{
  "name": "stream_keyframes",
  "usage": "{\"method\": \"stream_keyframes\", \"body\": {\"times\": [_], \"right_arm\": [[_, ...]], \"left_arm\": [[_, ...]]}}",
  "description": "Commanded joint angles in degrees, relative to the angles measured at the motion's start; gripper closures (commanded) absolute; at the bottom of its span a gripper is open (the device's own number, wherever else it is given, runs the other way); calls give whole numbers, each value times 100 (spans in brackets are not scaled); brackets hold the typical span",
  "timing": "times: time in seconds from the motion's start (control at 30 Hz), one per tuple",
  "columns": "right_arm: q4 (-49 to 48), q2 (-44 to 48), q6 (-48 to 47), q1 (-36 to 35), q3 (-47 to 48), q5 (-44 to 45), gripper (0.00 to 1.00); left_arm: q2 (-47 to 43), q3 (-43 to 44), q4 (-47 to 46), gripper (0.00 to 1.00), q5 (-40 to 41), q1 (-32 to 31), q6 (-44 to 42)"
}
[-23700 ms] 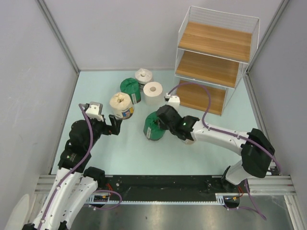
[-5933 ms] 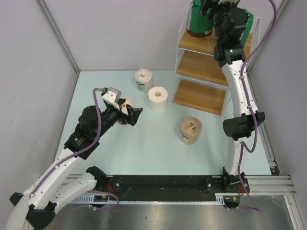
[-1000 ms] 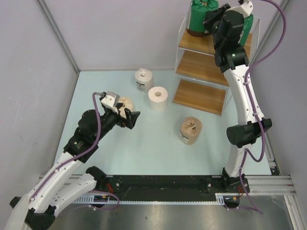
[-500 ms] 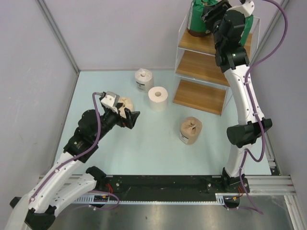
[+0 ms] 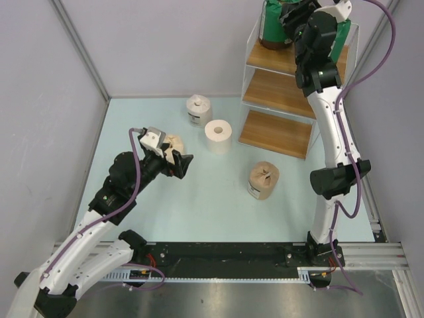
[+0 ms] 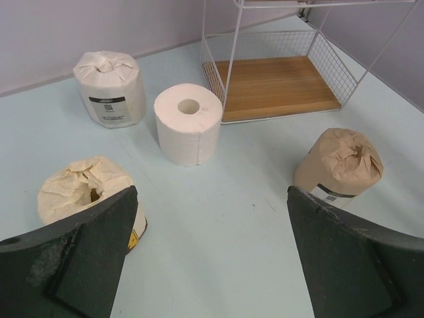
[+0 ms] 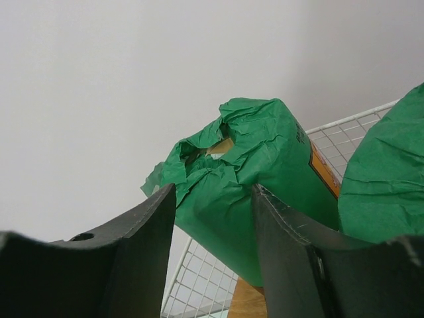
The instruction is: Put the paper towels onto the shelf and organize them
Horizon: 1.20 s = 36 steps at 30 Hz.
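Note:
The shelf [image 5: 291,93] stands at the back right. Two green rolls stand on its top board, one on the left [image 5: 270,28] and one on the right [image 5: 342,36]. My right gripper [image 5: 292,13] is up there, its jaws partly open. In the right wrist view the left green roll [image 7: 265,199] shows through the gripper's [image 7: 213,192] gap, with the other green roll [image 7: 391,172] beside it. My left gripper [image 5: 182,162] is open and empty, well above the table. The white-wrapped roll [image 5: 199,109], bare white roll [image 5: 218,134] and tan roll [image 5: 264,180] stand on the table.
In the left wrist view the gripper [image 6: 212,199] faces open table, with the cream roll [image 6: 83,192] by the left finger, the tan roll [image 6: 341,165] by the right, and the bare roll [image 6: 189,122], labelled roll [image 6: 109,86] and bottom shelf board [image 6: 278,86] ahead. Grey walls enclose the table.
My right gripper has shifted far up and to the right, from the table to the left green roll on the top board. The left arm has moved a little, and the two green rolls have left the table.

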<state>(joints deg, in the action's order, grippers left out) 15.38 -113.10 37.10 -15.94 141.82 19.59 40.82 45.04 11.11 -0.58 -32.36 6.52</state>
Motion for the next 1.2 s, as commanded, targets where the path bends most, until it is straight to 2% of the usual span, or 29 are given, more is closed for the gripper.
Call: {"method": "stream_keyframes", "body": {"times": [0.0, 0.17, 0.4, 0.57, 0.77, 0.9, 0.93, 0.97, 1.03, 1.07, 1.17], "right_arm": [[0, -265, 60, 91, 241, 141, 47], [97, -309, 34, 118, 250, 141, 59], [106, -239, 16, 171, 118, 88, 87], [10, -55, -19, 206, -75, -52, 100], [-122, 428, -98, 197, -497, -140, 100], [-254, 789, -168, 197, -725, -542, 100], [-281, 850, -203, 188, -769, -675, 96], [-307, 973, -229, 197, -839, -824, 83], [-369, 1096, -300, 197, -884, -1343, 70], [-369, 1149, -326, 197, -901, -1527, 59], [-421, 1500, -370, 197, -1173, -2222, 49]], "left_arm": [[-83, -39, -110, 0, 40, 54, -2], [-100, -47, -109, 0, 40, 72, -2], [-92, -56, -109, 0, 40, 63, 7], [-100, -74, -118, 0, 32, 72, 42], [-127, -39, -110, 0, -4, 72, 94], [-127, 14, -109, 0, -39, 72, 138], [-109, 40, -109, 0, -47, 72, 147], [-100, 58, -109, 0, -65, 72, 173], [-83, 102, -118, 0, -100, 72, 200], [-74, 119, -110, 0, -109, 72, 226], [-65, 154, -101, 0, -135, 72, 305]]}}
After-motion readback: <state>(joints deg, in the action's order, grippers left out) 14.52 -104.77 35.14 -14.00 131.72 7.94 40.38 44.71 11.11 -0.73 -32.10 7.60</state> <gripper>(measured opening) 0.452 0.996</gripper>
